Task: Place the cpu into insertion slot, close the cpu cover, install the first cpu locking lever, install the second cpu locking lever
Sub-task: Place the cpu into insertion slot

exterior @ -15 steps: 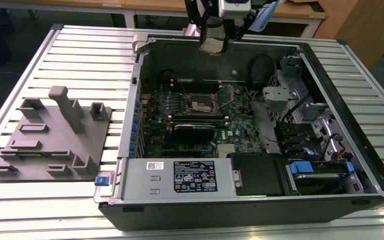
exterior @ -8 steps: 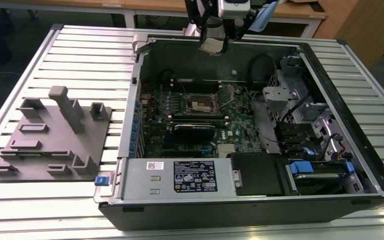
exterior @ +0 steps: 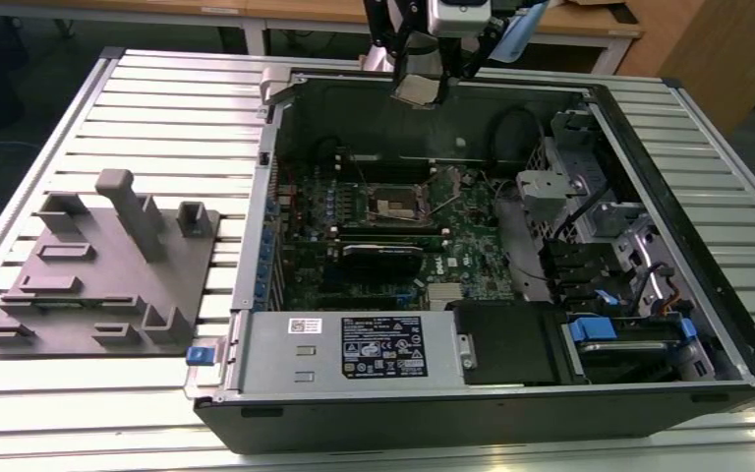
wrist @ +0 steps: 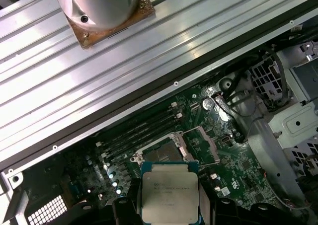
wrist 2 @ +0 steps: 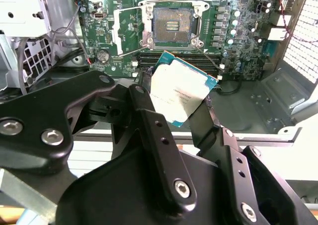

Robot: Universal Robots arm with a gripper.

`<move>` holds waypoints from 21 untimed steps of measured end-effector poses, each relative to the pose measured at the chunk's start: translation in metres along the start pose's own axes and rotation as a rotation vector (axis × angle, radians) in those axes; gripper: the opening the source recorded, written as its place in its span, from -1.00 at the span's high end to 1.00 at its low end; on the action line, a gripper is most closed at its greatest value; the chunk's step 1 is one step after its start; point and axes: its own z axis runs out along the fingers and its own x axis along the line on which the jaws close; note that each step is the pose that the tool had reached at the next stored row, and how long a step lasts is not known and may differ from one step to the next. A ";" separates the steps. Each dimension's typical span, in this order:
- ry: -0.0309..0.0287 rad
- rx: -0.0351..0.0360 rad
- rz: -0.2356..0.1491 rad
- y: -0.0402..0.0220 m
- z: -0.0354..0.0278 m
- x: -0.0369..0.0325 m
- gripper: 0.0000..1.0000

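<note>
My gripper hangs above the far wall of the open computer case, shut on the cpu, a small square chip with a silver-grey top. In both wrist views the cpu sits clamped between the black fingers, its edges gripped from two sides. The insertion slot lies bare on the green board, well below and ahead of the chip. Beside the slot, the silvery cpu cover stands swung open.
A power supply box with a black label fills the case's near end. A long black card and memory slots flank the socket. Drive cages line the exterior view's right. A grey fixture plate rests on the slatted table.
</note>
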 end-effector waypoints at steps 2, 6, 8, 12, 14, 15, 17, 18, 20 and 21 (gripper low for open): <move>-0.0002 0.0000 0.002 0.0000 0.0000 0.0000 -0.08; -0.0005 -0.0001 0.005 0.0000 0.0000 0.0000 -0.08; -0.0005 -0.0001 0.005 0.0000 0.0000 0.0000 -0.08; -0.0005 -0.0001 0.005 0.0000 0.0000 0.0000 -0.08; -0.0005 -0.0001 0.006 0.0000 0.0000 0.0000 -0.08; -0.0006 -0.0001 0.006 0.0000 0.0000 0.0000 -0.08; -0.0006 -0.0001 0.007 0.0000 0.0000 0.0000 -0.08; -0.0007 -0.0001 0.008 0.0000 0.0000 0.0000 -0.08; -0.0008 -0.0002 0.009 0.0000 0.0000 0.0000 -0.08; -0.0009 -0.0002 0.010 0.0000 0.0000 0.0000 -0.08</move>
